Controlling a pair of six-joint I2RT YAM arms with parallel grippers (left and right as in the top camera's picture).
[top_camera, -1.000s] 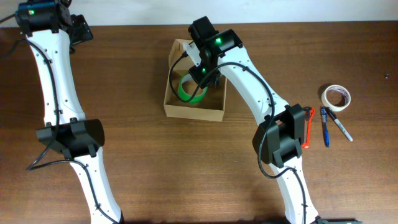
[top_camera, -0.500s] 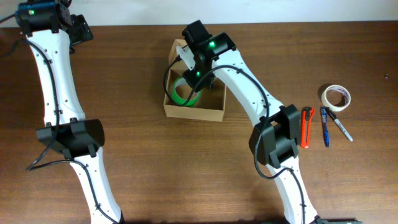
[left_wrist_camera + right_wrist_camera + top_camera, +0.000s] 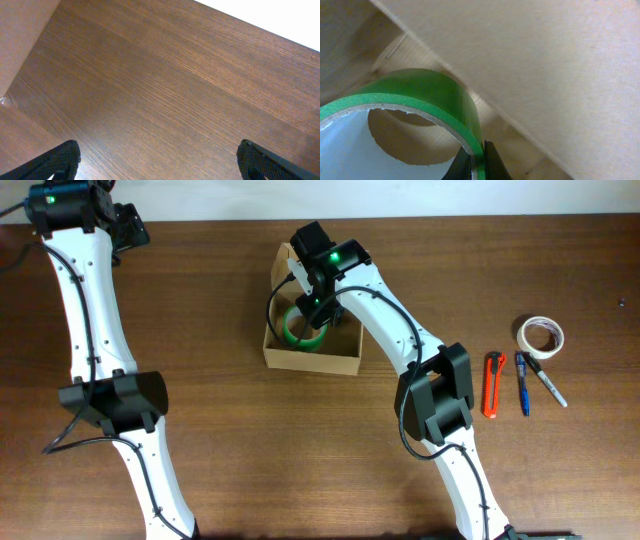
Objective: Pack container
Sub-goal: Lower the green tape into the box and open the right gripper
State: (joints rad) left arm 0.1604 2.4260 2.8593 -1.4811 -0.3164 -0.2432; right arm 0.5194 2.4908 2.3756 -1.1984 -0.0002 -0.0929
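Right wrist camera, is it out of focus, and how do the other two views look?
Right wrist view: the green tape roll is fairly crisp, the container behind it soft. Left wrist view: the table grain sharp, a blown-out white strip top right. Overhead view: even light, faint shadows, green lights glowing on the right arm and the left arm.

The table is dark brown wood with a fine, plainly visible grain and a soft sheen on top. The container is tan cardboard, matt and slightly fibrous on its walls. The green tape roll has a smooth, faintly shiny outer band and a rough-edged pale card core. The left arm and right arm wear smooth white plastic shells with black joints. The fingers of the right gripper look black and matt. The cutter is orange plastic, and the pale tape roll looks papery.
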